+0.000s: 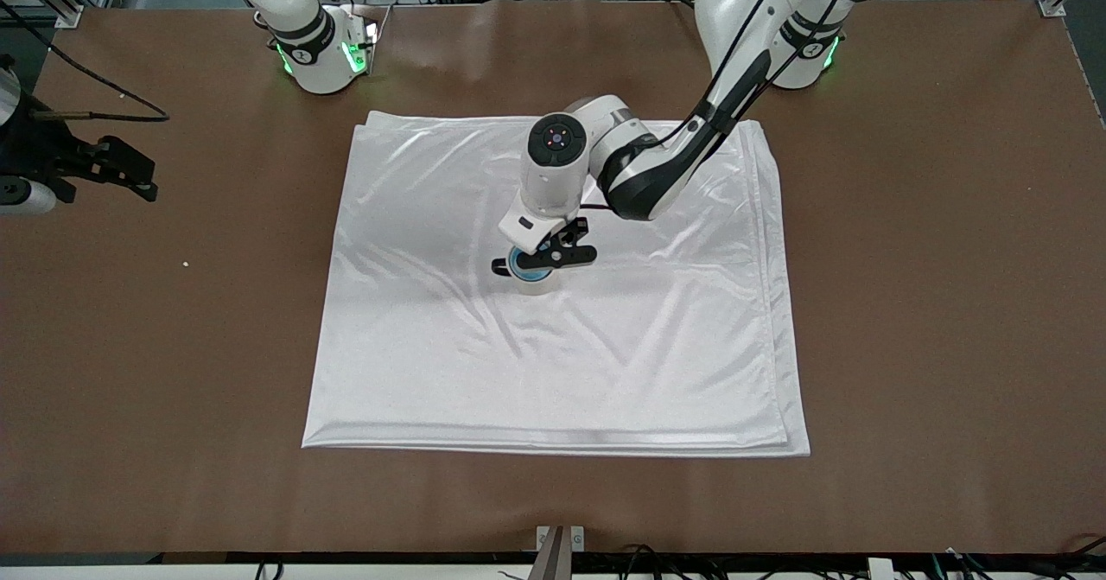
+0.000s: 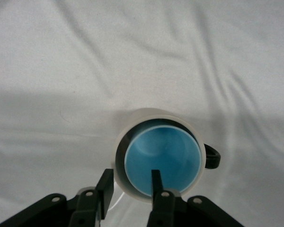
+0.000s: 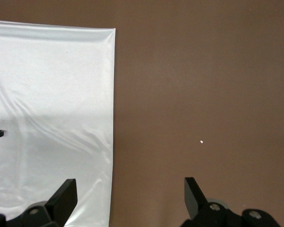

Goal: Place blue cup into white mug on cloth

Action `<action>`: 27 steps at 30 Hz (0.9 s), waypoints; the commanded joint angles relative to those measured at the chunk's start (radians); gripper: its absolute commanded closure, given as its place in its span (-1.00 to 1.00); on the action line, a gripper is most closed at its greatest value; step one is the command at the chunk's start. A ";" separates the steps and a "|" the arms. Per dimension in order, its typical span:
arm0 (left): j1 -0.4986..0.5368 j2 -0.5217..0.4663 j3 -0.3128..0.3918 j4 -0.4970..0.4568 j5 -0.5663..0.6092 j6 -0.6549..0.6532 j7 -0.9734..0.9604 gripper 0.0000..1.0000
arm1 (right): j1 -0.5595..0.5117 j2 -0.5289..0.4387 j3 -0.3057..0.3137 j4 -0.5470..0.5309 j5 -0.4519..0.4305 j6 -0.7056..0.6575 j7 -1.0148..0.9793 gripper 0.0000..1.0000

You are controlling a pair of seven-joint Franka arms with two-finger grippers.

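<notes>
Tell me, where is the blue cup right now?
The blue cup sits inside the white mug, which stands near the middle of the cloth, right under the left gripper.

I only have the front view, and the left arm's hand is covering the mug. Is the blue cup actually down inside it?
Observer: Yes. The left wrist view shows the blue cup nested inside the white mug, which stands on the cloth.
Operator: Has the hand let go?
Observer: The left hand has its fingers parted, one outside the mug's wall and one inside the cup, not clamping either.
Operator: Where's the mug's handle?
Observer: The dark handle sticks out at the mug's side, clear of both fingers.
Operator: And the right hand?
Observer: The right hand waits open over the cloth's edge and the bare brown table.
</notes>
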 commanded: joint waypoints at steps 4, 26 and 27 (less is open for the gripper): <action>0.002 -0.084 0.036 0.020 0.031 -0.022 -0.015 -1.00 | -0.016 -0.003 0.010 0.000 0.015 0.031 0.021 -1.00; 0.211 -0.457 0.036 0.017 0.010 -0.465 0.236 -1.00 | 0.073 -0.016 -0.106 -0.023 0.018 0.041 0.035 -1.00; 0.219 -0.469 0.037 0.015 0.010 -0.483 0.253 -1.00 | 0.075 -0.016 -0.113 -0.023 0.018 0.038 0.036 -1.00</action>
